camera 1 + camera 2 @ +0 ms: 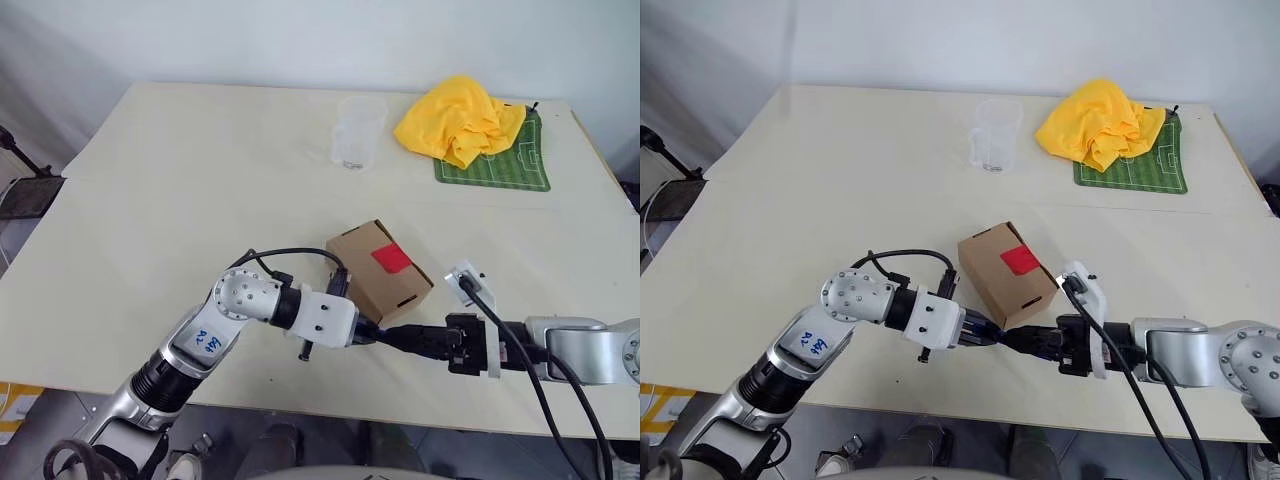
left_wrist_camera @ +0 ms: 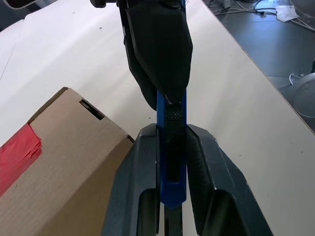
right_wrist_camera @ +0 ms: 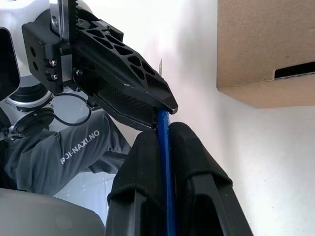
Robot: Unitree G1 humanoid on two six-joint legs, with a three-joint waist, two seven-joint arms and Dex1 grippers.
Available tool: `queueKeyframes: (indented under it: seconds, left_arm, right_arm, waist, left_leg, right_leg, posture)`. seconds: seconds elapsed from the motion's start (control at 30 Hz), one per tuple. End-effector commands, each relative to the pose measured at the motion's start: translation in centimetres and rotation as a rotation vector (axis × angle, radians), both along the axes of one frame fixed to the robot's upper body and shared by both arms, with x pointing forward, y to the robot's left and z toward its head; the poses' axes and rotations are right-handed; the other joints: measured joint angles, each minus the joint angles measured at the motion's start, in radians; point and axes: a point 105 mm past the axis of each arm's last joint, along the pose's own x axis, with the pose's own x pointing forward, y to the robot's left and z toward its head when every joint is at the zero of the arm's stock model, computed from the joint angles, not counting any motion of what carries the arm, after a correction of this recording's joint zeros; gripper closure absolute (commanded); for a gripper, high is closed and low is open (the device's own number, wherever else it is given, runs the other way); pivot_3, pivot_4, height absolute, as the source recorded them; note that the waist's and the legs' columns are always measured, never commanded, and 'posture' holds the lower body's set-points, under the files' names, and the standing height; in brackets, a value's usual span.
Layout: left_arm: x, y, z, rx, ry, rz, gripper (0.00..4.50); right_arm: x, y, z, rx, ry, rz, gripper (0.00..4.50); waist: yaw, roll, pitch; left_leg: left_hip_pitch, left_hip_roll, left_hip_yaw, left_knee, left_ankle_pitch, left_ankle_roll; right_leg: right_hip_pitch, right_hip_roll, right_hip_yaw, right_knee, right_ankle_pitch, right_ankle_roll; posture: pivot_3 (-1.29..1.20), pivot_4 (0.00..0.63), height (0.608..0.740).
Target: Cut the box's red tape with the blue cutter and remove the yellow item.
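The brown box [image 1: 372, 268] lies on the table with the red tape [image 1: 392, 259] on its upper face and a small slot [image 2: 92, 109] on one side. Just in front of it, near the table's front edge, my two grippers meet tip to tip. The blue cutter [image 2: 172, 147] runs between them. My left gripper [image 1: 368, 335] is shut on one end of the cutter. From the other side, my right gripper [image 1: 402, 338] is shut on the same cutter [image 3: 165, 142]. The yellow item is in plain view.
A crumpled yellow cloth [image 1: 460, 120] lies on a green pitch-patterned mat [image 1: 505, 165] at the back right. A clear plastic cup [image 1: 357, 135] stands at the back centre. The table's front edge [image 1: 300, 400] runs just below the grippers.
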Motion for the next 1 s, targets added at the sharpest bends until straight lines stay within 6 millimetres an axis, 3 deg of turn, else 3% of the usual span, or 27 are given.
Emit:
queueKeyframes:
  seconds: [0.03,0.07,0.27,0.43,0.5,0.7,0.83,0.93,1.0]
  left_arm:
    - [-0.3,-0.5,0.7,-0.035,-0.023,-0.026,4.05]
    - [-0.2,-0.6,0.8,-0.041,-0.029,-0.021,4.05]
    - [0.1,-0.4,2.0,-0.123,0.023,0.019,2.15]
    - [0.0,2.1,4.5,-0.248,0.152,0.059,0.61]
    - [-0.1,4.4,5.5,-0.294,0.243,0.085,0.59]
    - [2.2,10.3,6.6,-0.404,0.371,0.310,0.59]
    - [4.0,12.3,6.2,-0.512,0.439,0.411,0.59]
    - [4.8,12.6,4.5,-0.558,0.505,0.443,1.19]
    - [4.7,12.3,3.6,-0.557,0.530,0.437,1.82]
  right_arm:
    - [-0.1,-0.1,0.6,-0.008,-0.021,0.021,4.45]
    - [-0.1,-0.1,0.6,-0.008,-0.020,0.026,4.45]
    - [-0.2,-0.4,1.0,-0.011,-0.023,0.043,4.45]
    - [-0.8,-0.7,2.6,0.028,-0.065,0.094,4.45]
    - [-1.4,-1.2,3.8,0.055,-0.096,0.128,4.45]
    - [-2.6,-3.8,7.3,0.084,-0.202,0.113,4.45]
    - [-2.8,-6.0,8.4,0.044,-0.291,-0.032,4.45]
    - [-2.6,-8.8,8.9,-0.095,-0.368,-0.234,4.45]
    - [-2.4,-10.9,9.0,-0.165,-0.403,-0.363,4.45]
  waist:
    - [0.000,0.000,0.000]
    - [0.000,0.000,0.000]
    - [0.000,0.000,0.000]
    - [-0.003,0.000,0.000]
    - [-0.004,0.000,0.000]
    - [0.006,0.000,0.000]
    - [0.016,0.000,0.000]
    - [0.023,0.000,0.000]
    - [0.024,0.000,0.001]
  left_leg:
    - [0.000,0.000,0.000,0.000,0.000,0.000]
    - [0.000,0.000,0.000,0.000,0.000,0.000]
    - [0.000,0.000,0.000,0.000,0.000,0.000]
    - [0.000,0.000,0.000,0.000,0.000,0.000]
    - [0.000,0.001,0.000,-0.001,0.000,0.000]
    - [0.000,0.001,0.000,-0.001,0.000,0.000]
    - [0.000,0.000,0.000,0.000,-0.001,0.001]
    - [0.000,0.000,0.000,-0.001,-0.001,0.001]
    - [0.000,0.000,0.000,-0.001,-0.001,0.001]
  right_leg:
    - [0.000,0.000,0.000,0.000,0.000,0.000]
    - [0.000,0.000,0.000,0.000,0.000,0.000]
    - [0.000,0.000,0.000,0.000,0.000,0.000]
    - [-0.001,0.000,0.000,0.000,0.000,0.000]
    - [-0.001,0.000,0.000,0.000,0.000,0.000]
    - [0.000,0.000,-0.001,0.000,0.000,0.000]
    - [0.001,0.000,-0.001,-0.001,0.000,0.000]
    - [0.001,0.001,0.000,-0.002,0.000,0.000]
    - [0.000,0.000,0.000,-0.002,0.000,0.000]
  posture:
    - [0.00,0.150,0.740]
    - [0.00,0.150,0.740]
    - [0.00,0.150,0.740]
    - [0.00,0.150,0.740]
    - [0.00,0.150,0.740]
    - [0.00,0.150,0.740]
    - [0.00,0.150,0.740]
    - [0.00,0.150,0.740]
    - [0.00,0.150,0.740]
